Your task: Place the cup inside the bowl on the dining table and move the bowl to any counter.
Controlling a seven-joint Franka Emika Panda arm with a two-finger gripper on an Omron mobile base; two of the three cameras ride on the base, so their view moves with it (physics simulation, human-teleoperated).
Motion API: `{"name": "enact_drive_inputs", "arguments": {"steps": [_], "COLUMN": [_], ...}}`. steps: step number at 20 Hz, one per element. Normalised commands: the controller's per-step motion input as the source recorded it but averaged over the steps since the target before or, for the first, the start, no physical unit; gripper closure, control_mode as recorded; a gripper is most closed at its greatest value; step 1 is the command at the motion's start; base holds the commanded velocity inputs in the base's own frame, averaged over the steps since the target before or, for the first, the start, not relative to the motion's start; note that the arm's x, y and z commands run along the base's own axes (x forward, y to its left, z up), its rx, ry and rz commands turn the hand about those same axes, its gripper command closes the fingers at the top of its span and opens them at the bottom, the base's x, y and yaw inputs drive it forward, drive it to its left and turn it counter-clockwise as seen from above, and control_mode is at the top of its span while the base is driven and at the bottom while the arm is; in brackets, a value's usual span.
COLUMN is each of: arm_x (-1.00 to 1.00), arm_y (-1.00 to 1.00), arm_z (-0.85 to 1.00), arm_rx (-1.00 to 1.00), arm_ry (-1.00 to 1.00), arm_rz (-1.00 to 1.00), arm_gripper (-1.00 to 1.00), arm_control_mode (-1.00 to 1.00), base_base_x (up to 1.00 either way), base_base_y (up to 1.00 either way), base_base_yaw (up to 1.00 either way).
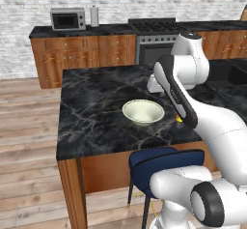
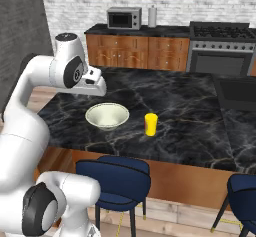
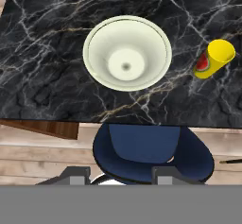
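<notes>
Two targets lie below our gripper, its fingers apart and empty: bowl ahead, cup standing beside it, ungrasped

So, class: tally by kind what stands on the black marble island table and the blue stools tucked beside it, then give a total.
Bowls: 1, the cream-white bowl.
Cups: 1, the yellow cup.
Blue stools: 2, one near the bowl's side, one at the right base view's edge.
Total: 4.

cup beside bowl, apart | marble around both bare | stool below edge
</notes>
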Motion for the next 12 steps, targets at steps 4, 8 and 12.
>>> {"name": "enact_drive_inputs", "arguments": {"steps": [4, 8, 12], "arm_x": [0.11, 0.36, 0.29], "arm_y": [-0.01, -0.25, -0.55], "arm_z": [0.00, 0.00, 0.00], "arm_rx": [0.00, -0.05, -0.05], "arm_ry": [0.01, 0.00, 0.00], "arm_rz": [0.00, 0.00, 0.00], "arm_gripper": [-1.00, -1.00, -1.00], "arm_control_mode": [-1.00, -1.00, -1.00], "base_base_x": [0.00, 0.00, 0.00], "base_base_y": [0.00, 0.00, 0.00], "base_base_yaw": [0.00, 0.00, 0.00]}}
